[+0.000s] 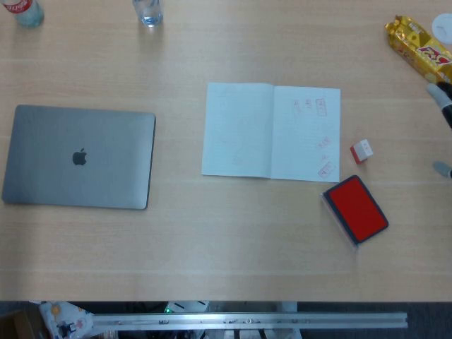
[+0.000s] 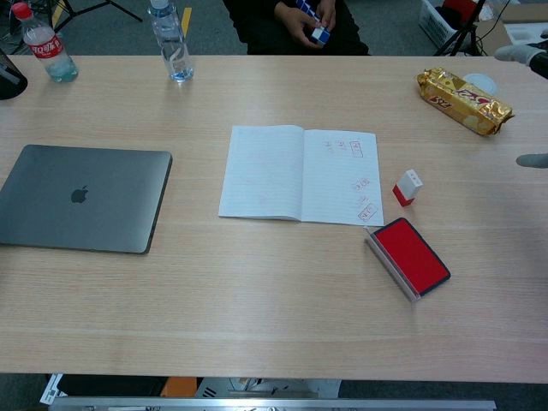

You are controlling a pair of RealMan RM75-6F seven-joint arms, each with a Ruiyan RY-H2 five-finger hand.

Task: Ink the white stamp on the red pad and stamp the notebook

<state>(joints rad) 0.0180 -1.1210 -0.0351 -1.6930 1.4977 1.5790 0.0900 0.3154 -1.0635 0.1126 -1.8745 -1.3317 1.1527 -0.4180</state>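
Head view: the table (image 1: 212,254) is pale wood laminate with a fine lengthwise grain. The notebook (image 1: 271,131) lies open and flat near the middle, two thin ruled pages, the right one carrying several faint red marks. Just beside its right edge sits the white stamp (image 1: 361,150), a small blocky piece, white on top with a red lower part, apart from the paper. Below it, near the notebook's lower right corner, lies the red pad (image 1: 356,209), a flat rectangle with a dark rim, its long axis slanting from upper left to lower right. A closed grey laptop (image 1: 79,157) lies well apart to the left. A crinkled gold snack packet (image 1: 418,51) lies at the far right corner. At the right edge only fingertips (image 1: 442,95) of the right hand (image 1: 443,131) show, spread apart, touching nothing; whether it grasps anything beyond the edge I cannot tell.

Chest view: the stamp (image 2: 407,187) leans with its white end up and to the right. The pad (image 2: 409,256) has a raised pale wall on its left side. Two clear plastic bottles (image 2: 171,43) stand at the far edge. Two pale fingertips (image 2: 520,53) enter at the right, well apart. The left hand is in neither view.
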